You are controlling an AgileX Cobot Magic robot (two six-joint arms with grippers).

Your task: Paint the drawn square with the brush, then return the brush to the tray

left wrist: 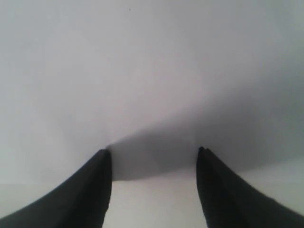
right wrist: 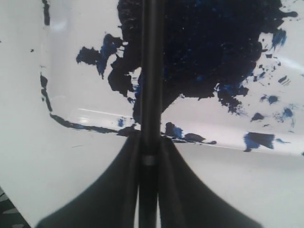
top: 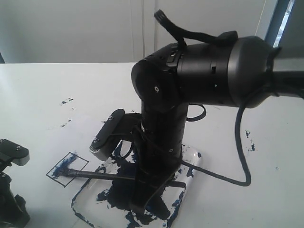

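While over tray (right wrist: pixel 76 88), right gripper (right wrist: pixel 150 140) around brush (right wrist: pixel 151 71)

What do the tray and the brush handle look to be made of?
The tray: clear plastic, it seems, glossy; the white surface shows through and light glints near its rim, under dark navy paint smears. The brush: thin black stick, smooth and dull-looking; painted wood or plastic, cannot tell.

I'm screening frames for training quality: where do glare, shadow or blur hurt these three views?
Exterior view: the table washes out white, and the dark arm hides much of the tray. Left wrist view: soft, featureless white, a shadow at the open left pincer. Right wrist view: the brush is close and blurred; glare streaks the tray.
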